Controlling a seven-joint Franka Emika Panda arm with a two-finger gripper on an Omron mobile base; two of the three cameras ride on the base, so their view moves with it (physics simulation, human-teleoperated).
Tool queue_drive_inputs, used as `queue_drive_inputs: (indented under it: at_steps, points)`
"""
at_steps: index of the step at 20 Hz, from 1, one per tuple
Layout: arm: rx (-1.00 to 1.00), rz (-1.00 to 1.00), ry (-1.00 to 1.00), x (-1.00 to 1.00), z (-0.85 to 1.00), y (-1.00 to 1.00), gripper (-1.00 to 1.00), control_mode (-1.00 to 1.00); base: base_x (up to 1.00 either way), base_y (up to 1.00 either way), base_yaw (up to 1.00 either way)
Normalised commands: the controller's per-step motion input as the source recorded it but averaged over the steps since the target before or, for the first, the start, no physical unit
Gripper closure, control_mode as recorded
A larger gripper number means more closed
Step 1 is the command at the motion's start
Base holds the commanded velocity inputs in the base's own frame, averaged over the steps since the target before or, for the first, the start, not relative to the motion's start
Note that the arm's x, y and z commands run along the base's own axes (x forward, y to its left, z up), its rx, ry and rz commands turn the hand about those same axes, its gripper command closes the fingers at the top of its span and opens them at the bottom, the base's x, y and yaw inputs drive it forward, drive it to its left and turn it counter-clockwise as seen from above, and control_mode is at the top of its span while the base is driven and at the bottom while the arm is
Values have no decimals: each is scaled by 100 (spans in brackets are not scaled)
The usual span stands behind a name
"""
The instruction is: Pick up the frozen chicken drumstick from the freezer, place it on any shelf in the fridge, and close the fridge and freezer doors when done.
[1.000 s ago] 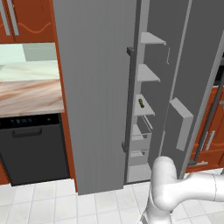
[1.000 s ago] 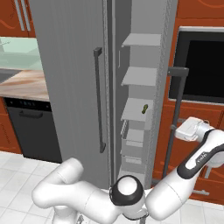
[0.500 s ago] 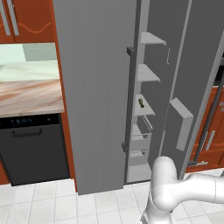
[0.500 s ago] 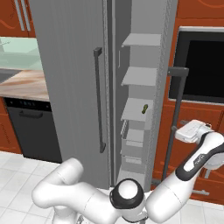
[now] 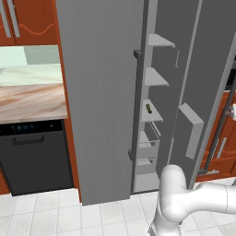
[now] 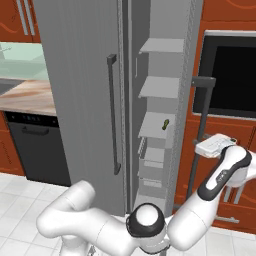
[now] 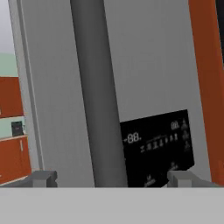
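The freezer (image 5: 154,92) (image 6: 160,100) stands open, its narrow door (image 5: 193,69) swung out to the right. On a short freezer shelf lies a dark green pickle-like item (image 5: 148,108) (image 6: 164,123). The frozen chicken drumstick is hidden. My gripper (image 7: 111,178) (image 6: 206,148) is open at the outer face of the freezer door, with the dark bar handle (image 7: 94,87) (image 6: 200,125) between its fingertips (image 7: 41,178). Right of the bar sits the black dispenser panel (image 7: 157,146). The wide fridge door (image 5: 97,92) (image 6: 75,75) is shut, hiding the fridge shelves.
A black dishwasher (image 5: 37,152) sits under a marble counter (image 5: 27,99) to the left. A black wall oven (image 6: 230,75) and wood cabinets lie to the right, behind the open door. A bin (image 5: 191,124) juts from the freezer door's inner face.
My hand has crept a little to the left, closer to the freezer door's handle. The doors and the green item have not moved.
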Motion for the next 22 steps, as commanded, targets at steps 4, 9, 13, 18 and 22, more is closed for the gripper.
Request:
queue_drive_inputs:
  at_steps: [4,9,13,18,22]
  points:
    - [0,0,0,20,-5,0,-100,-100,0,0,0]
    - [0,0,0,3,-2,0,-100,-100,0,0,0]
    - [0,0,-1,0,-1,35,-100,-100,0,0,0]
    - [0,0,-2,-10,-3,78,-100,-100,0,0,0]
    - [0,0,0,-10,0,89,-100,-100,0,0,0]
